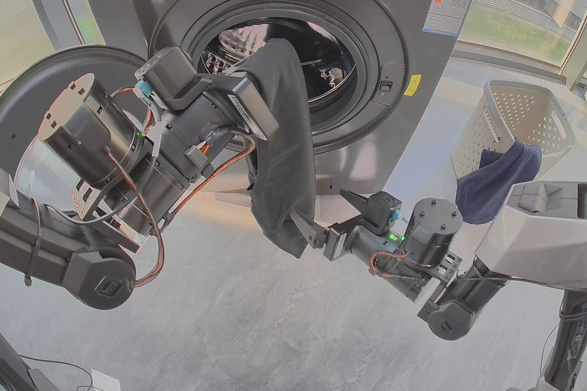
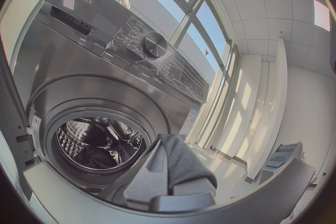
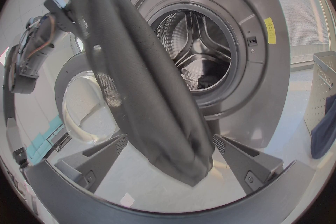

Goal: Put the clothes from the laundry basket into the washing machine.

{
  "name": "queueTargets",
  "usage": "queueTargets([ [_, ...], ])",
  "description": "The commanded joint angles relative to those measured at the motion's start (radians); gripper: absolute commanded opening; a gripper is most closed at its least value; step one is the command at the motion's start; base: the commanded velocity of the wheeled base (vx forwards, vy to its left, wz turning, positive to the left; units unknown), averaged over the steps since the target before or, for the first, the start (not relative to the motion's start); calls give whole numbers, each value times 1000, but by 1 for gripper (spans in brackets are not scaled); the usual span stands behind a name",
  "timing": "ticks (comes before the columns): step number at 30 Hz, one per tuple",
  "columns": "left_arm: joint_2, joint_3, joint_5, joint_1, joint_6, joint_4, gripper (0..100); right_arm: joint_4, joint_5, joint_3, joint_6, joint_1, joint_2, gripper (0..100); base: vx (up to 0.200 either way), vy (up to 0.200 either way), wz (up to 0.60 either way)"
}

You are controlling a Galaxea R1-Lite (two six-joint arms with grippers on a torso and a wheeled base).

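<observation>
**Dark shirt at the washer door, one more in the basket**

Standing here watching. The left tool (image 2: pixel 171 165) is clamped on the top edge of a dark grey garment (image 1: pixel 281 154) and holds it right at the mouth of the drum (image 1: pixel 330 62) of the washing machine (image 1: pixel 379 32). The cloth hangs long, with most of it outside and below the opening, reaching toward the floor (image 1: pixel 244 313).

The right tool (image 3: pixel 171 154) is low and nearer to me, spread wide with nothing gripped. The garment's bottom hem dangles between its fingers (image 3: pixel 115 144). I can't tell if they're touching the cloth.

Looks to me like the feed-it-in step. My two cents on doing it well:

- Carry the held end well past the rim and deep into the drum before letting go, or the weight of the tail could drag it back out.
- Have the right tool pinch or scoop the hem and lift it up to the opening, so nothing is left draped over the door seal.
- The open door (image 1: pixel 55 74) swings out on the left, so there's not much room on that side.

There's some dark cloth (image 3: pixel 206 79) in the drum already. Over on the far right, the laundry basket (image 1: pixel 520 111) has a navy garment (image 1: pixel 495 184) flopped over its rim, so I'd guess that's next.
</observation>
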Motion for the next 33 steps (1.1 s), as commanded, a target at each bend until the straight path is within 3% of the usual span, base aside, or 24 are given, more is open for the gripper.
queueTargets([
  [1,-34,6,-2,-39,-7,3,0,8,8,-212,-26,-53,143,100,0,0,0],
  [5,-40,6,-2,-44,-5,7,0,16,28,-299,-32,-65,185,100,0,0,0],
  [12,-35,9,-2,-71,-5,9,0,19,63,-336,-52,-54,220,100,0,0,0],
  [27,-55,20,-2,-87,-5,7,0,62,52,-544,-44,-79,284,100,0,0,0],
  [28,-55,20,-2,-85,-5,7,0,62,49,-547,-42,-79,284,0,0,0,0],
  [31,-43,18,2,-67,-5,9,0,51,29,-547,-41,-70,283,0,0,0,0],
  [33,-37,18,-1,-18,-5,7,0,49,29,-544,-39,-73,272,0,0,0,0],
])
